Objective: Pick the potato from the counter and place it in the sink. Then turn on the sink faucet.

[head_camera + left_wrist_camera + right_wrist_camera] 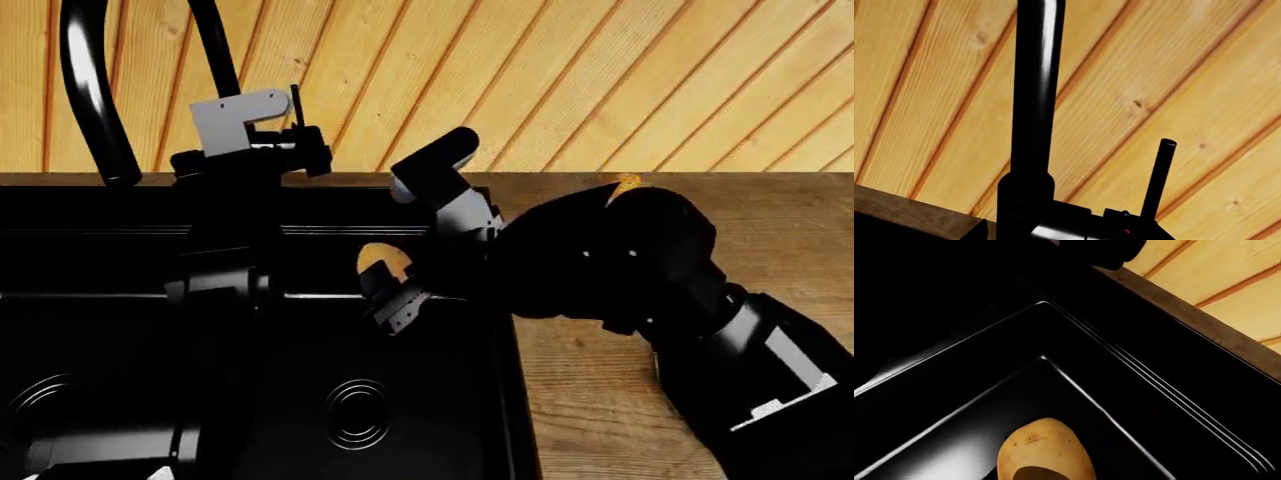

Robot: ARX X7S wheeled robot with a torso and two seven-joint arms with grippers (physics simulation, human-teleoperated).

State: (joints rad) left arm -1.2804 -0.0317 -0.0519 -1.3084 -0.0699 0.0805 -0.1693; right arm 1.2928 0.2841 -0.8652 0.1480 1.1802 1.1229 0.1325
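Observation:
The tan potato [375, 258] hangs over the back of the black sink [427, 420], held at my right gripper [390, 296], which reaches in from the wood counter [601, 400]. In the right wrist view the potato [1046, 447] sits close to the camera above the sink basin [987, 390], with a dark oval patch on it. My left gripper [251, 150] is up at the foot of the sink faucet [83, 90], and its fingers are hidden. The left wrist view shows the faucet post [1034, 100] and a slim upright lever [1159, 175] very near.
A wood-plank wall [601, 80] rises behind the counter. A small orange object [622, 184] peeks out behind my right arm on the counter. A round drain [356, 412] lies in the near basin. The counter edge [907, 212] shows beside the faucet base.

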